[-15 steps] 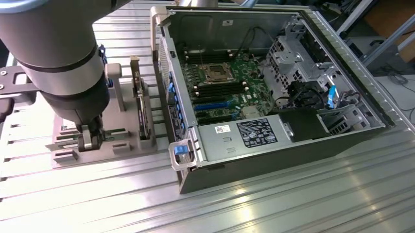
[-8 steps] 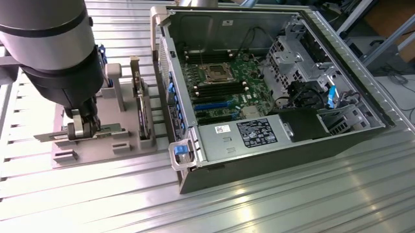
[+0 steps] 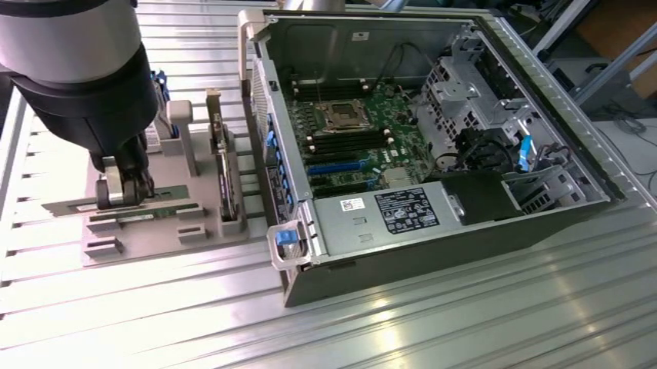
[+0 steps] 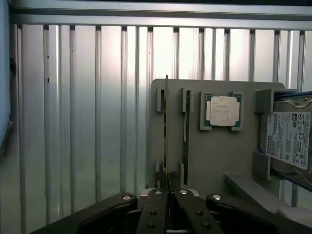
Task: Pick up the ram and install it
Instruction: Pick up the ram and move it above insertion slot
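The ram point(image 4: 165, 117) is a thin green stick seen edge-on, held in my gripper above the grey holder tray point(image 4: 214, 156). In the exterior view the ram point(image 3: 156, 208) hangs above the tray, its left end past the tray's left edge. My gripper point(image 4: 169, 195) is near the middle of the stick, its fingers point(image 4: 158, 200) pressed together on the stick's edge. In the exterior view the gripper point(image 3: 123, 192) hangs straight down above the tray point(image 3: 154, 238), left of the open computer case point(image 3: 431, 138). The motherboard's memory slots point(image 3: 349, 142) lie bare inside the case.
On the tray sit a square silver processor point(image 4: 223, 109), a second thin dark stick point(image 4: 186, 126), a hard drive point(image 4: 291, 141) and an upright expansion card point(image 3: 218, 146). The case wall point(image 3: 261, 131) rises close to the tray's right side. Ribbed metal tabletop point(image 3: 431, 323) surrounds everything.
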Controlling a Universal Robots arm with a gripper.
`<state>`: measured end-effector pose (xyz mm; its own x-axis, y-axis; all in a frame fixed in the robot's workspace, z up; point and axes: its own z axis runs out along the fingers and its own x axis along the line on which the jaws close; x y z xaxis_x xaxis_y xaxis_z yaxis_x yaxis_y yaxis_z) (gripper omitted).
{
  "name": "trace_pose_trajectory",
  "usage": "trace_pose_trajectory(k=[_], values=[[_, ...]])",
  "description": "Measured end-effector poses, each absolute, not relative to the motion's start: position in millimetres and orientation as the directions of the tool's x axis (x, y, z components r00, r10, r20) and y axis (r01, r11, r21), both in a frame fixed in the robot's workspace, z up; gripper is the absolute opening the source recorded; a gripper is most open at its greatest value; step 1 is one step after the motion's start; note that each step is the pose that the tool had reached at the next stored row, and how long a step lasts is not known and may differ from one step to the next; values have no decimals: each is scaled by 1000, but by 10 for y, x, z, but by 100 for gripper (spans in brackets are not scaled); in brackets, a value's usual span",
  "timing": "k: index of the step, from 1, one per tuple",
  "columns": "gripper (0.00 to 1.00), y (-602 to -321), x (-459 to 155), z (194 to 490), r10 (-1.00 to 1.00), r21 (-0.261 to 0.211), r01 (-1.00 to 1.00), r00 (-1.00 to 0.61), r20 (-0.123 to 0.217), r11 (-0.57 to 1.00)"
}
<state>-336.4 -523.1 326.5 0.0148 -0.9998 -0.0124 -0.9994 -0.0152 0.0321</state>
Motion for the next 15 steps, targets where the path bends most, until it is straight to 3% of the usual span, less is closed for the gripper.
trace_pose_trajectory(k=[15], values=[[12,-5231,-3364,3468,-1000,32,-999,15,-14,-15]])
